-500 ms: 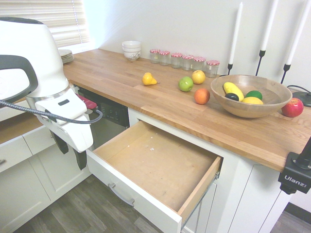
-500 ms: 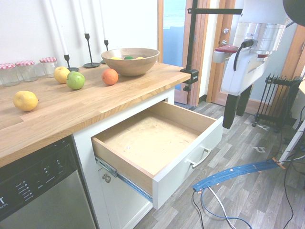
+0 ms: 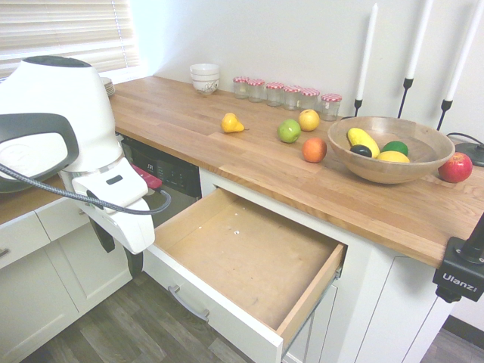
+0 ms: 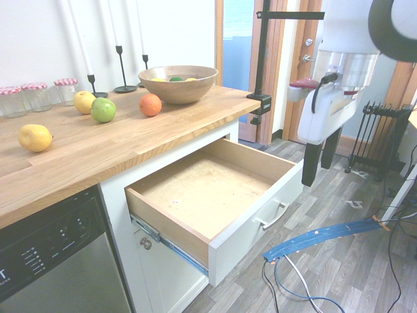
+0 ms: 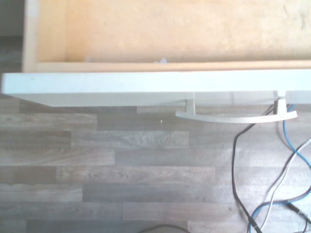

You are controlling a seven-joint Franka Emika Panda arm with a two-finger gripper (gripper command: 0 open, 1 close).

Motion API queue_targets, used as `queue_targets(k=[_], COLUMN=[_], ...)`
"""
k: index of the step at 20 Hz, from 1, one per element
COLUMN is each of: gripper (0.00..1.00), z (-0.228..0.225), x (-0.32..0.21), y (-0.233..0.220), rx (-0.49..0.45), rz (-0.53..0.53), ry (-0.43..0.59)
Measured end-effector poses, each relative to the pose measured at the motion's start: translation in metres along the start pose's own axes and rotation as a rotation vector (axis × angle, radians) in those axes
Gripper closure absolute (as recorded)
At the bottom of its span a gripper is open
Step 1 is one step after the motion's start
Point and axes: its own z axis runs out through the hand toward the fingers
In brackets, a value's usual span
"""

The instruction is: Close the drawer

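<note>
Right now, the drawer (image 3: 240,261) stands pulled well out beneath the wooden counter (image 3: 189,144). Taking its middle as the clock's centre in the first exterior view, the gripper (image 3: 122,262) hangs at nine o'clock, its claw spread wide, beside the front panel's end. The silver handle (image 3: 187,304) sits at eight, the fruit bowl (image 3: 389,170) at two, the orange (image 3: 314,150) at one and the yellow pear (image 3: 231,123) at twelve.

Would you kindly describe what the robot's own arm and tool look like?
The arm has smooth, rounded white casings with dark grey trim and a silvery metal collar near the wrist. A grey braided cable runs alongside it. The tool has a white, angular body and two black, tapering fingers.
</note>
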Motion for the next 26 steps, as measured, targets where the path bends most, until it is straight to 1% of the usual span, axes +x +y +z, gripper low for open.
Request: queue_targets(k=[7,16,21,25,26], gripper=[0.0,0.0,0.0,0.0,1.0], z=[0.076,0.15,0.185,0.196,0.198], x=[0.019,0.029,0.036,0.041,0.042], y=[0.01,0.023,0.029,0.028,0.027], rx=[-0.041,-0.084,-0.106,-0.078,-0.066], rz=[0.02,0.028,0.028,0.004,-0.007], ry=[-0.034,-0.071,-0.088,-0.088,-0.084])
